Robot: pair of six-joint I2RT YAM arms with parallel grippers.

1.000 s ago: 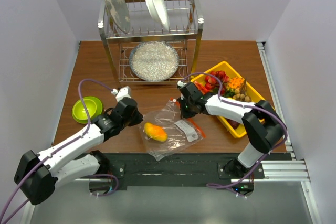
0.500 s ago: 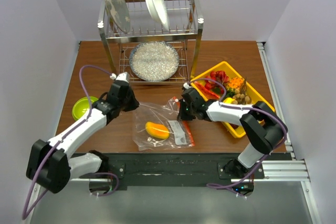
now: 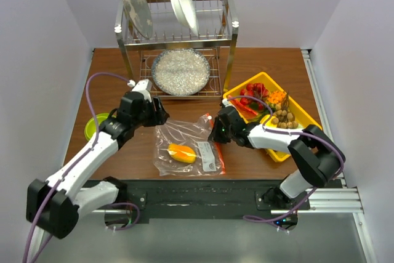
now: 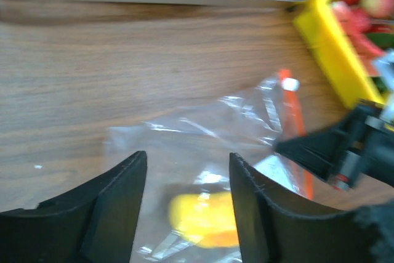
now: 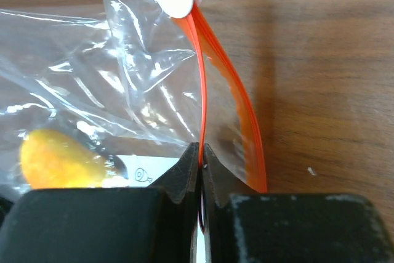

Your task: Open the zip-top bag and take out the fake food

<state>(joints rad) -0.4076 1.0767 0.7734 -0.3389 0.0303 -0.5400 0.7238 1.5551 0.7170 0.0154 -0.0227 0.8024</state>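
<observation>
On the wooden table (image 3: 271,66), a steel dish rack (image 3: 178,42) stands at 12 o'clock, holding an upright grey lid (image 3: 136,5), a white bowl (image 3: 184,3) and a glittery pan (image 3: 181,72) below. A green bowl (image 3: 93,127) sits at 9 o'clock and a yellow tray (image 3: 301,112) at 3 o'clock.

Bright even overhead light, soft shadows, left wrist view blurred, bag glare

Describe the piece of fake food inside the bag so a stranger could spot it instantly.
Start at the metal dish rack at the back of the table; just in front of it lies a clear zip-top bag. Inside is a yellow-orange mango, the only food inside plastic, while the rest sit in the yellow tray.
</observation>
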